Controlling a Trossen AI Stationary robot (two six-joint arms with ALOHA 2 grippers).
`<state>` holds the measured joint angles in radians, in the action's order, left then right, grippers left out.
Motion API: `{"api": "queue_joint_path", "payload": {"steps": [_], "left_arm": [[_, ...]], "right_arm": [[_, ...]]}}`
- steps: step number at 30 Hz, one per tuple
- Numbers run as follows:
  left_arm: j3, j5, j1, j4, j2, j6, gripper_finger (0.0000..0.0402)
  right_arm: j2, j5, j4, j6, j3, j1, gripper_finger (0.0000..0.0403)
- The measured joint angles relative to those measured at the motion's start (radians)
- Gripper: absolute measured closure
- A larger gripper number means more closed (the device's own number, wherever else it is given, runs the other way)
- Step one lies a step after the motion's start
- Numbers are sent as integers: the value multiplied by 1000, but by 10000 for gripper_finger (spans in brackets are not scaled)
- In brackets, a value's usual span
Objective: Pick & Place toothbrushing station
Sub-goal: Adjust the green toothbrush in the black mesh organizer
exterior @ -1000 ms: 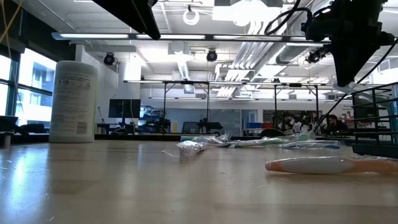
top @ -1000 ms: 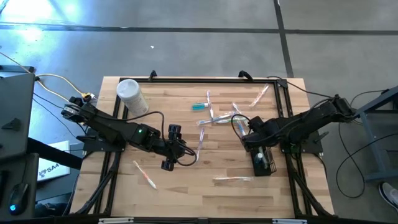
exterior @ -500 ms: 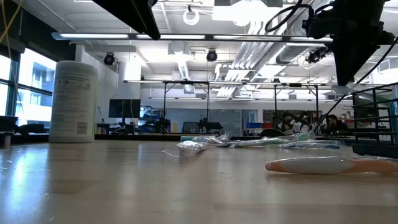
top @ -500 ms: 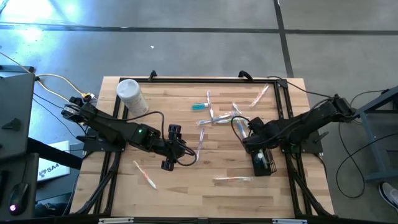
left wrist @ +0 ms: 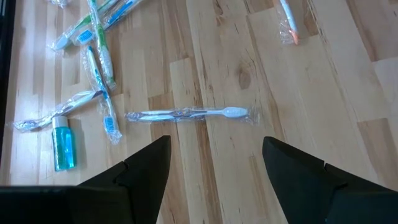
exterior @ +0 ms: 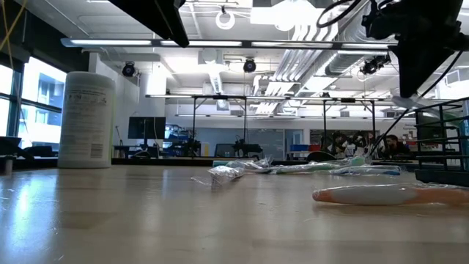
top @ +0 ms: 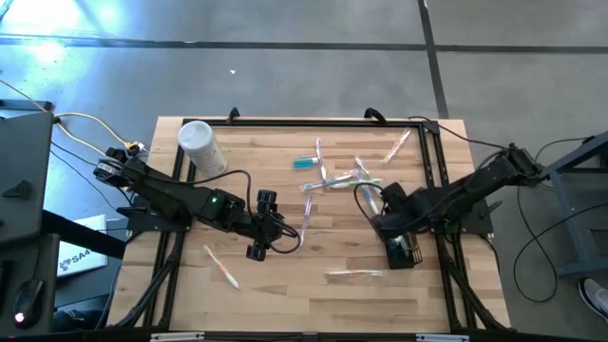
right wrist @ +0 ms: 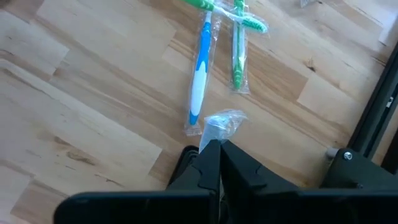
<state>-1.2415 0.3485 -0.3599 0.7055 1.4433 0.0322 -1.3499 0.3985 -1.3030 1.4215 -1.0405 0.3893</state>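
High cam straight down, whole table (top: 285, 285); low cam level at tabletop; wrist cams close, angled down on wood.

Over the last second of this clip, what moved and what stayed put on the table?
The right gripper, shut on a wrapped toothbrush, shifted slightly toward the right side of the table, closer to the black holder; in the low view it lifted a little. The left gripper stayed open above the clear-wrapped toothbrush. The scattered toothbrushes, teal tube and white canister did not move.

Toothbrushes (top: 334, 178) scattered mid-table — holder (top: 402, 250) right, canister (top: 200, 146) far left.
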Motion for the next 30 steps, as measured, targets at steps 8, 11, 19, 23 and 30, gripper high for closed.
{"api": "queue_joint_path", "payload": {"steps": [8,11,19,23,30], "left_arm": [[0,0,0,0,0,0,151],[0,0,0,0,0,0,151],[0,0,0,0,0,0,151],[0,0,0,0,0,0,151],[0,0,0,0,0,0,151]], "right_arm": [[0,42,-61,50,-23,32,400],[0,82,-87,68,-61,52,400],[0,180,-128,79,-154,101,400],[0,219,-132,79,-158,116,400],[0,368,-151,147,-158,179,400]]}}
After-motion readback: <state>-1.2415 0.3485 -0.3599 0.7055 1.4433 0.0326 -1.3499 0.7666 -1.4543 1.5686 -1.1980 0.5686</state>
